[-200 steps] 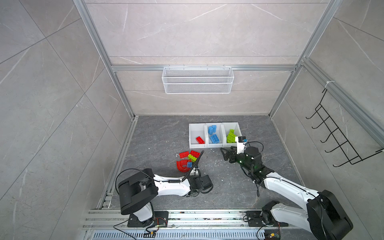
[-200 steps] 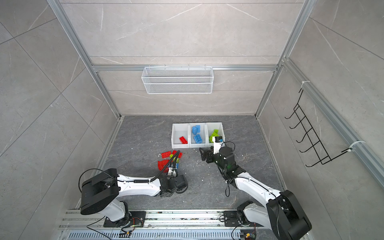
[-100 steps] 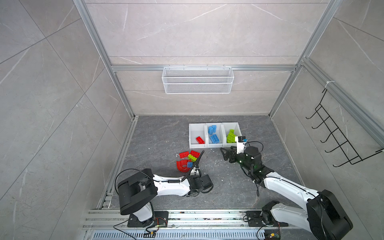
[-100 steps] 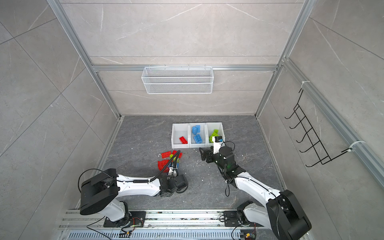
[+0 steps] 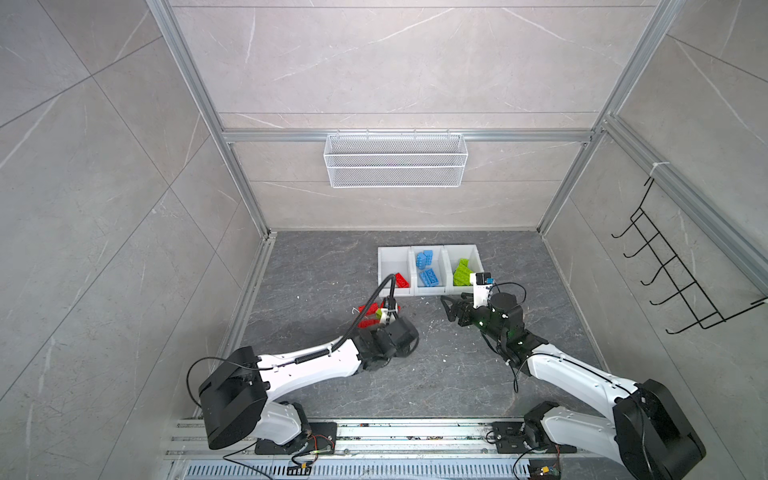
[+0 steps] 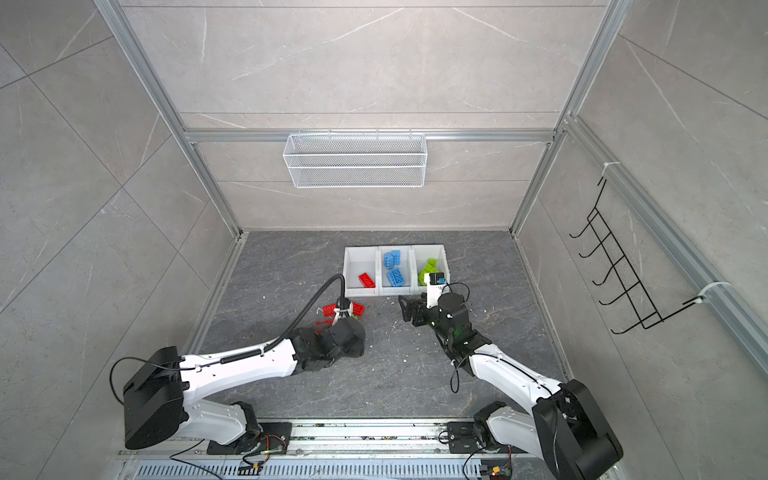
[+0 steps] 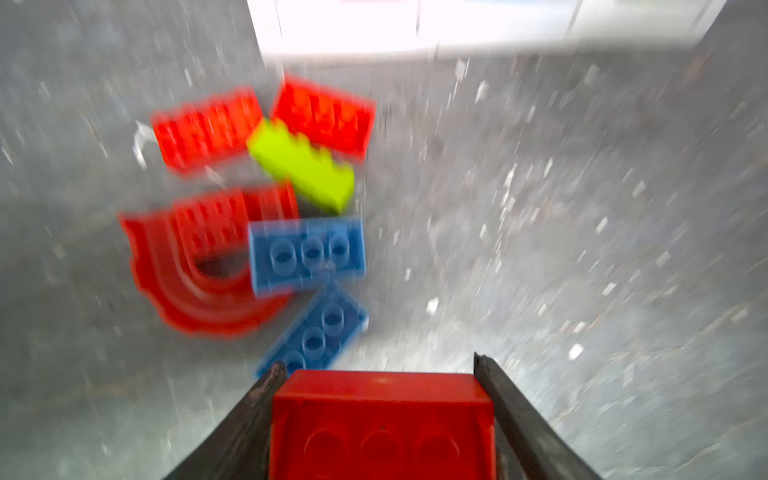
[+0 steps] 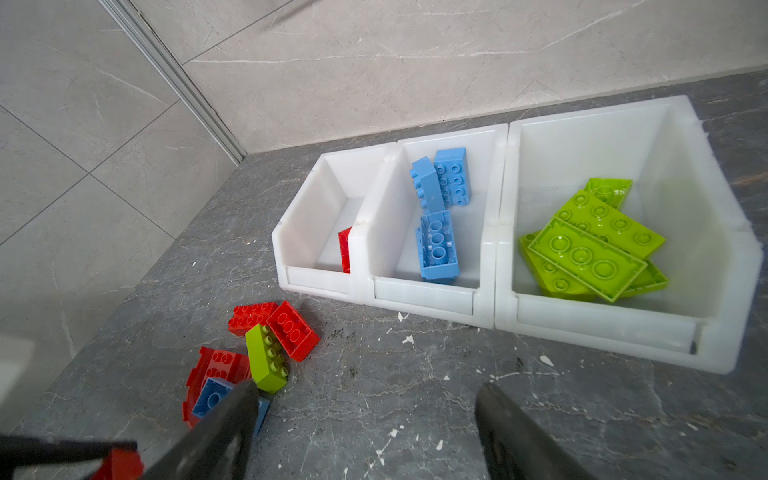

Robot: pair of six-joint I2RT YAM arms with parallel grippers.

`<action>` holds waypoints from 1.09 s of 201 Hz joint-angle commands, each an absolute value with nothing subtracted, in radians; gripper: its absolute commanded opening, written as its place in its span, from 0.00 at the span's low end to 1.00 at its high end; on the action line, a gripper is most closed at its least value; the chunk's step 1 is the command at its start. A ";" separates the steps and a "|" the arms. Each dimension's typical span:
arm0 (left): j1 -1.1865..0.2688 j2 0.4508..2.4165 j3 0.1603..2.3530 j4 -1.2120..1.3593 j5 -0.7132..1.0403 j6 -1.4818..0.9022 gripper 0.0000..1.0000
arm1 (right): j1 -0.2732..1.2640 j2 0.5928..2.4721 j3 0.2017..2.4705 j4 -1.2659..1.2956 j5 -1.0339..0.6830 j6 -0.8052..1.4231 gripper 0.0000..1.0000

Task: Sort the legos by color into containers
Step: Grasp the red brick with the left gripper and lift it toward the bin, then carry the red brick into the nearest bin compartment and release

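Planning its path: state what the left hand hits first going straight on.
Probably the nearer blue brick, just ahead of the left hand and its held red brick; the view is blurred and height unclear, so it may pass above.

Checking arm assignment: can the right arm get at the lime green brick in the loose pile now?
Probably yes: the right gripper is open and empty, and the lime green brick lies uncovered. The left gripper, shut on a red brick, is close and might crowd it.
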State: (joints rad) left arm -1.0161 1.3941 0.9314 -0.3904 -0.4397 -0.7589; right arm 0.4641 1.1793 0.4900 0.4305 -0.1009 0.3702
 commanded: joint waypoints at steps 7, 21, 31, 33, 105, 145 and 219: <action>-0.915 1.396 1.092 -0.392 -0.411 -0.493 0.46 | 0.464 1.183 0.521 0.426 -0.111 0.359 0.84; -0.838 1.447 1.161 -0.364 -0.352 -0.423 0.45 | 0.464 1.190 0.523 0.431 -0.114 0.360 0.84; -0.791 1.493 1.204 -0.335 -0.313 -0.374 0.45 | 0.465 1.202 0.523 0.436 -0.105 0.376 0.84; -0.783 1.504 1.212 -0.323 -0.304 -0.361 0.45 | 0.465 1.203 0.525 0.435 -0.105 0.379 0.84; -0.648 1.962 1.683 -0.441 -0.226 -0.190 0.40 | 0.465 1.217 0.524 0.451 -0.141 0.382 0.84; -0.617 2.085 1.791 -0.506 -0.197 -0.201 0.46 | 0.465 1.220 0.534 0.444 -0.152 0.380 0.84; -0.603 2.010 1.779 -0.518 -0.238 -0.188 0.86 | 0.465 1.229 0.536 0.443 -0.159 0.378 0.84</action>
State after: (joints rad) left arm -0.6060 2.0960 1.7596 -0.4961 -0.2317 -0.2157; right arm 0.4641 1.2167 0.5045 0.4316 -0.1467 0.3744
